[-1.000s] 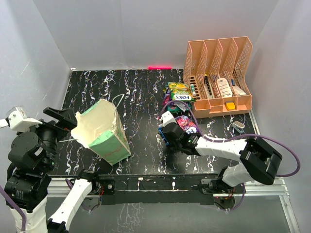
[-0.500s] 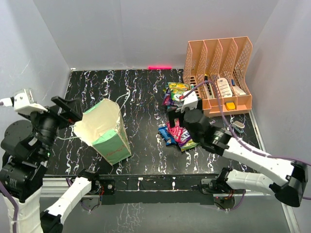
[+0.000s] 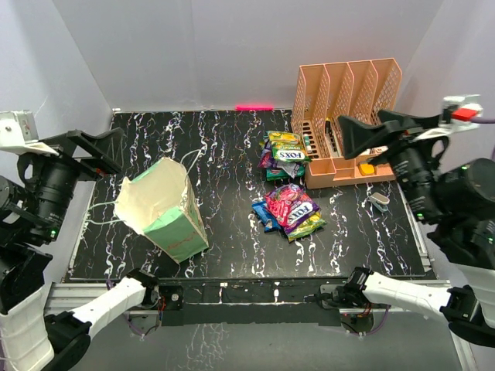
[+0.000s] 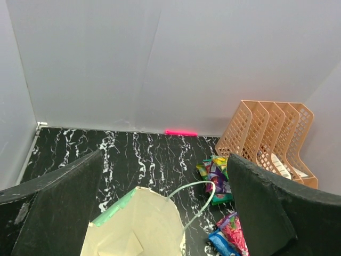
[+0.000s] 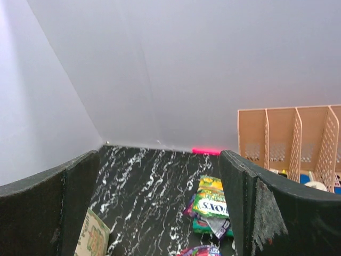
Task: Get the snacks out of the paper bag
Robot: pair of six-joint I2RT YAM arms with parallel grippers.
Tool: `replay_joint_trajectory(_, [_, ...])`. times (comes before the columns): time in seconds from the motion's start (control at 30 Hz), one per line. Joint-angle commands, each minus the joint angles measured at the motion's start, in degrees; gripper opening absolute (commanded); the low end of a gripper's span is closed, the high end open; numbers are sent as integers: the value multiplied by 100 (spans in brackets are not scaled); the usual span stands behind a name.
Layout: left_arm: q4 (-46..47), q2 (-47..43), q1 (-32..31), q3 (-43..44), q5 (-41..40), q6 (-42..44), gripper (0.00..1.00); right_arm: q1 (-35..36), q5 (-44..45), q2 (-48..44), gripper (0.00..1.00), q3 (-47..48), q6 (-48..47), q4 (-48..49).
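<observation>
The mint-green paper bag (image 3: 164, 210) lies tilted on the black marbled table, its open mouth facing left and up. In the left wrist view the paper bag (image 4: 139, 226) shows a pale interior with only a fold, and its string handle arches to the right. The snacks lie outside it in two heaps: a far heap (image 3: 284, 148) with a green "FOX'S" packet and a near heap (image 3: 288, 209) with a pink packet on top. My left gripper (image 3: 104, 151) hangs open, high and left of the bag. Raised high at the right, my right gripper (image 3: 377, 128) is also open and holds nothing.
A peach mesh organizer (image 3: 349, 116) with small bottles and boxes stands at the back right, close to the far heap. A small grey object (image 3: 379, 201) lies in front of it. A red strip (image 3: 255, 107) marks the back edge. Grey walls close in on three sides.
My right gripper opened over the near heap, left a pink packet there, then rose and swung back to the right. The left arm drew up and away from the bag.
</observation>
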Motion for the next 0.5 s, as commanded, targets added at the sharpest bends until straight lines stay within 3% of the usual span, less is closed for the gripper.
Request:
replay_joint_trajectory(0.0, [129,19,-112,255,-310,410,98,-5,-75,54,98,407,-165,-324])
replay_joint_trajectory(0.47, [590,-80,-120,-26,-367,423,99,-2,357,6,98,307,-16,-236])
